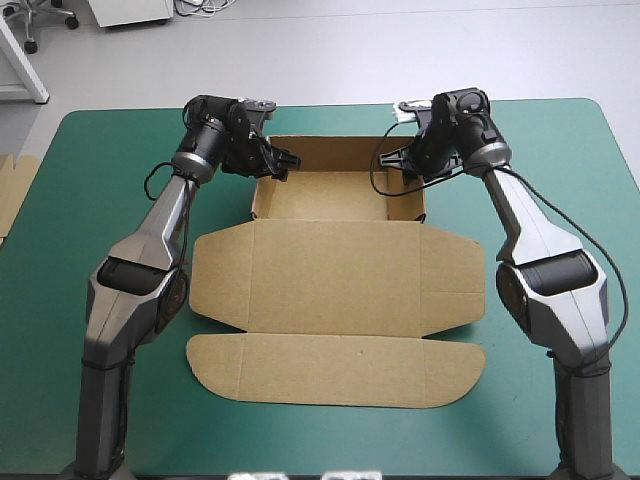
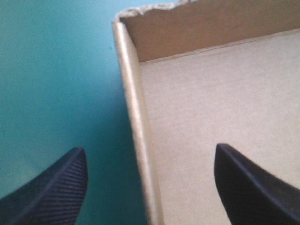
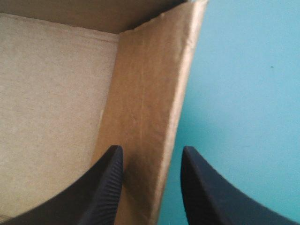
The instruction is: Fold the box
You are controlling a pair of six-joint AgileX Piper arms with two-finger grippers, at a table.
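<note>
The left arm (image 1: 163, 228) and the right arm (image 1: 527, 225) were built of tapered silver-grey links with dark, rounded elbow housings and black wrist sections, and their broad black fingers (image 2: 56, 192) carried fine ribbing.

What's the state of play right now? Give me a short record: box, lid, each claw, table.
box: brown box, an open tray at the far side, walls raised
lid: lid lying flat, spread toward the near edge
left claw: left claw wide open, astride the left wall, one finger inside the tray, one outside
right claw: right claw open but narrower, astride the right wall
table: teal-green cover; more board at its left edge
</note>
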